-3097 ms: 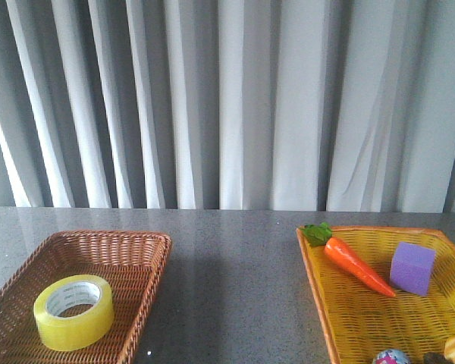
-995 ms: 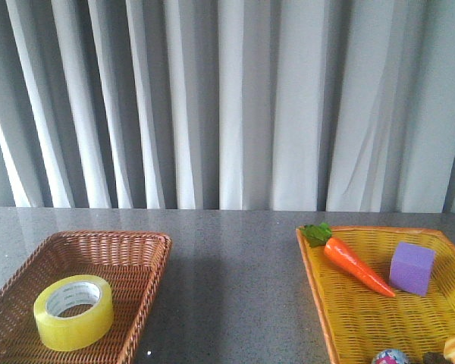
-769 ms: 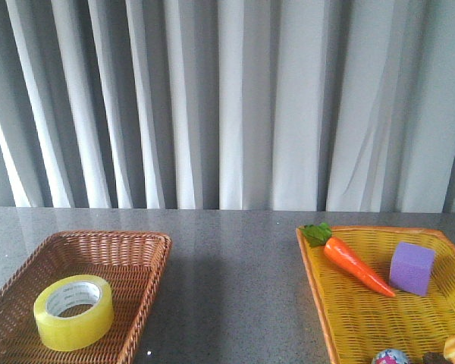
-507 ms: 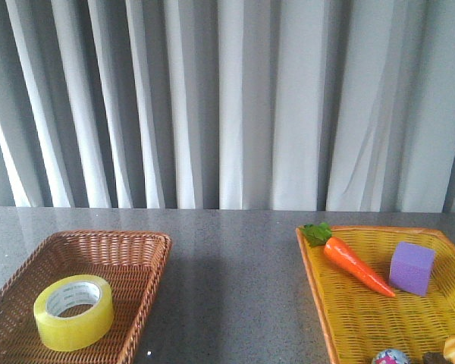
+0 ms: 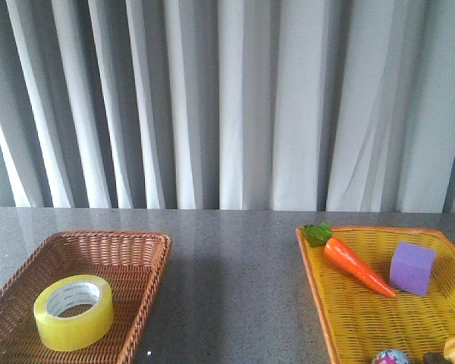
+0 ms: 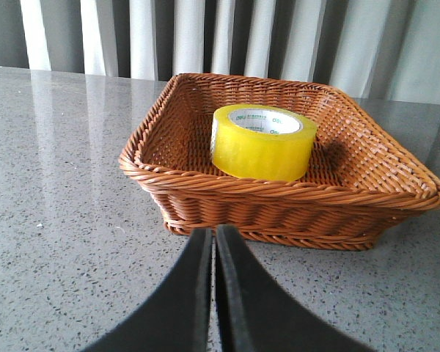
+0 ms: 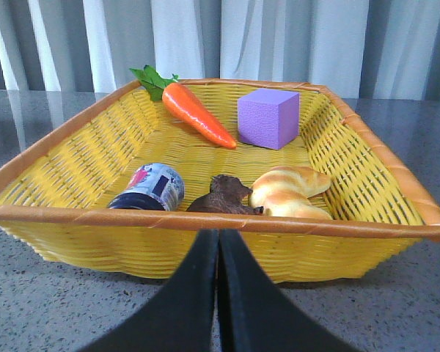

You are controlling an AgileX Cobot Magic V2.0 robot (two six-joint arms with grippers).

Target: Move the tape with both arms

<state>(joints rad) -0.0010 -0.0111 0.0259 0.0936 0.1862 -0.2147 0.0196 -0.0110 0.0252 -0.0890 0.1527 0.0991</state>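
Left gripper (image 6: 213,249): jaws pressed together, only a hairline slit between the black fingers (image 6: 194,293); nothing held; tips low over the grey speckled table (image 6: 59,242), just short of the near wall of the brown wicker basket (image 6: 279,202).

Tape (image 6: 262,141): straight ahead of the left jaws and slightly off to one side, beyond the basket's near rim, lying flat on the basket floor with its white printed core facing up; apart from the jaws, basket wall between them. Front view: tape (image 5: 73,312) in the near part of the brown basket (image 5: 148,262).

Right gripper (image 7: 219,253): jaws likewise closed tip to tip, holding nothing; tips just before the near rim of the yellow wicker basket (image 7: 51,147).

Beyond the right jaws, inside that basket: small printed can (image 7: 148,188) on its side, dark brown figure (image 7: 224,196), bread-like piece (image 7: 290,191) nearest; carrot (image 7: 194,114) and purple cube (image 7: 268,118) toward the far wall, right beside each other.

Grey curtain (image 5: 227,102) behind the table.
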